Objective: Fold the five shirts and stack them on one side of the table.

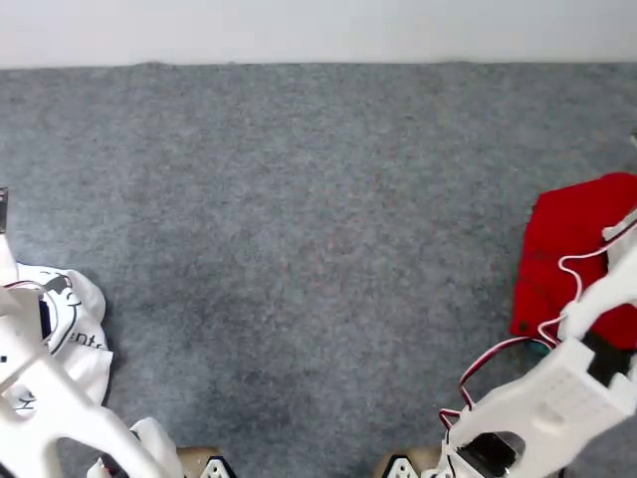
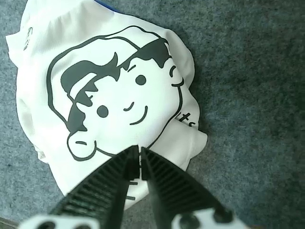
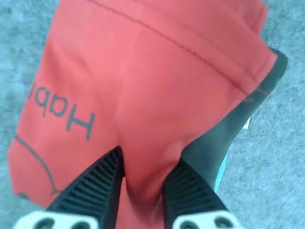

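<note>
Shirts lie at both sides of the grey tabletop [image 1: 318, 199]. At the near left, the white shirt [image 2: 119, 95] with a drawn face lies in a loose bundle. The left claw [image 2: 139, 153] stands over its edge with jaws almost closed, and no grip on the cloth can be confirmed. Farther, at the right edge, the right claw [image 3: 147, 161] pinches a raised fold of the red shirt [image 3: 143, 81]. This shirt rests on a dark shirt [image 3: 214, 148], so the stack is probably here.

Red shirt [image 1: 572, 249]; white cartoon-face shirt [image 2: 109, 95]; grey table [image 1: 318, 219].
</note>
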You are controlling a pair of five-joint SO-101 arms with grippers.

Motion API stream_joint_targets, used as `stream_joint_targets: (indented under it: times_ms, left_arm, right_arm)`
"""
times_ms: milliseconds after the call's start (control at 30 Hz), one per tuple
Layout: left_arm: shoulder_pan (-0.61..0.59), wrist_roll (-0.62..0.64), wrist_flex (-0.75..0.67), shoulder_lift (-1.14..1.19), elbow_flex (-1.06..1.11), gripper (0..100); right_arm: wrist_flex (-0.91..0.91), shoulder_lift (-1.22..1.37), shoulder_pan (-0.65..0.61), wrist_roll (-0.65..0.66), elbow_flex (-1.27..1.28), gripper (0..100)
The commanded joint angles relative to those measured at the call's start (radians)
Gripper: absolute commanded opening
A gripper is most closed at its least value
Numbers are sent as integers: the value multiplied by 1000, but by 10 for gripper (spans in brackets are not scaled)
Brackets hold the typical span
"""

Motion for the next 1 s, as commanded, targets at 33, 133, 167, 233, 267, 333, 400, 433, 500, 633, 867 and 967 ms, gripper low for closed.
stream_joint_targets:
  times_ms: [33,133,167,233,267,333,400,433,500,633,867,967]
  left_arm:
    - [-5,-6,6,-26,-15,14]
    - [-5,-6,6,-26,-15,14]
    - [-5,-6,6,-26,-15,14]
    - [-3,-6,6,-26,-15,14]
    - [-3,-6,6,-26,-15,14]
    - [0,-6,6,-26,-15,14]
    - [0,-6,6,-26,-15,14]
    - [0,-6,6,-26,-15,14]
    - [2,-6,6,-26,-15,14]
    - [2,-6,6,-26,-15,14]
    - [-3,-6,6,-26,-15,14]
    - [-3,-6,6,-26,-15,14]
  right_arm:
    - [-18,-4,30,15,-11,54]
    - [-19,-1,54,21,-12,161]
    - [-19,-1,62,21,-12,190]
    - [-19,-4,70,20,-12,227]
    - [-21,-7,73,20,-14,233]
    - [-13,-10,74,14,-57,233]
    - [16,-15,76,-15,-169,231]
    - [47,-22,74,-52,-242,232]
    - [117,-36,64,-129,-373,231]
    - [225,-22,19,-175,-468,226]
    - [140,162,33,-135,-468,40]
    - [21,259,62,-135,-473,7]
